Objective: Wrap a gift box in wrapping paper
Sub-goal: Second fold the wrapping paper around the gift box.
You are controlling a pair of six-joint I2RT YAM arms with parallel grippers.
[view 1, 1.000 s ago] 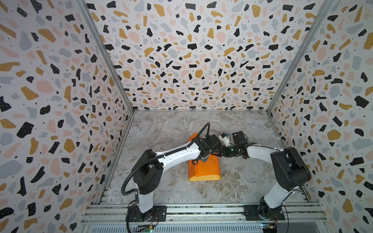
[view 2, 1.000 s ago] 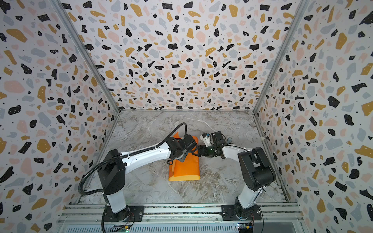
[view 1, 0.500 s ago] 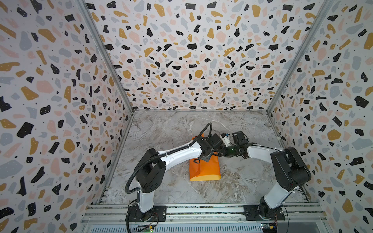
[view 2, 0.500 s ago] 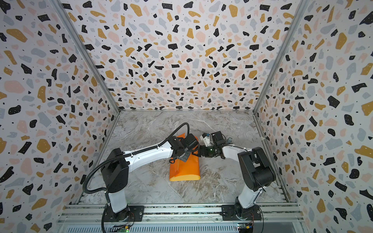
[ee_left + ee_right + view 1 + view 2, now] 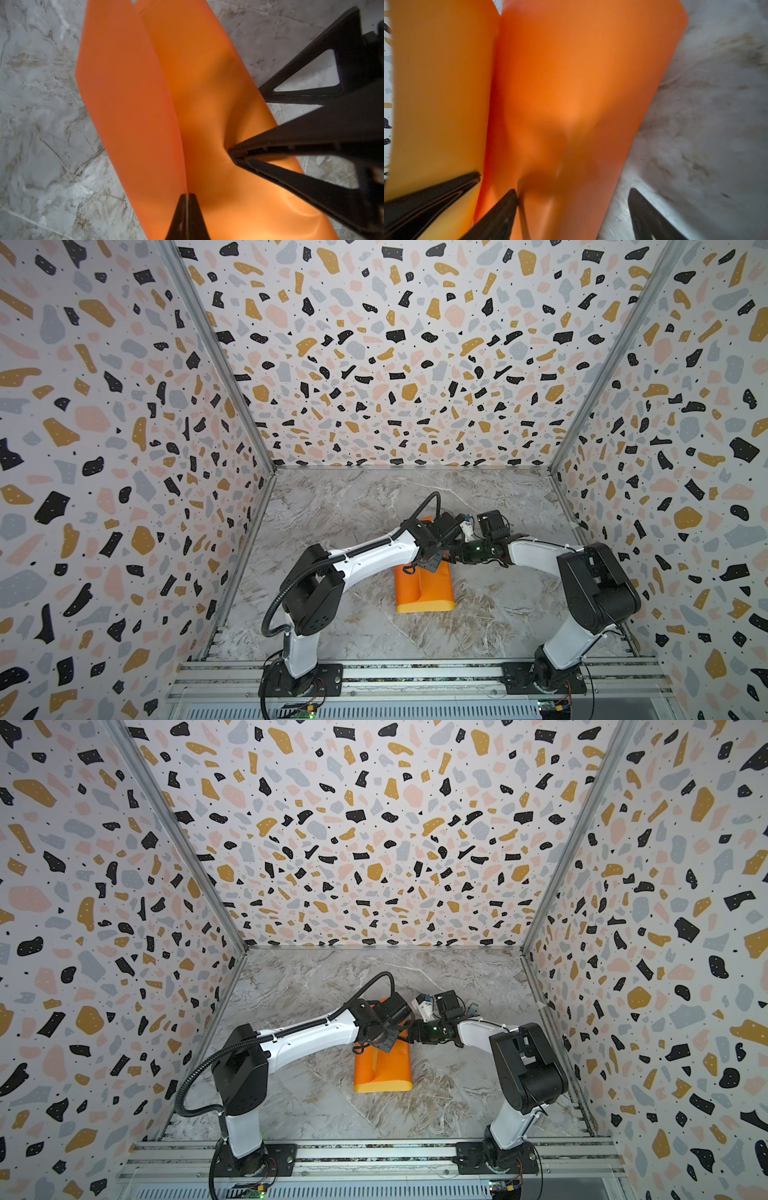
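Left pincer (image 5: 187, 196): tips pressed together on the free edge of the left flap of the wrapping paper (image 5: 424, 593). Over the last second the left arm's elbow has swung inward slightly while the pincer moved a little to the right. The paper's left edge has drawn in a little, so the flap now stands steeper along the middle of the bundle.

Middle: the paper is a narrow folded bundle, orange face out, near the centre of the surface (image 5: 353, 510) between both arms. The gift box is not visible, presumably inside the fold under the hump.

Right pincer (image 5: 573, 190): spread wide, gripping nothing, no real change. One finger presses into the right-hand layer; the other is off the paper, over bare surface.

Reading: the left fold is being tightened over the box but is not laid flat yet. Next it likely needs laying across the top and pinning. Risk: the flap springs back if released early.
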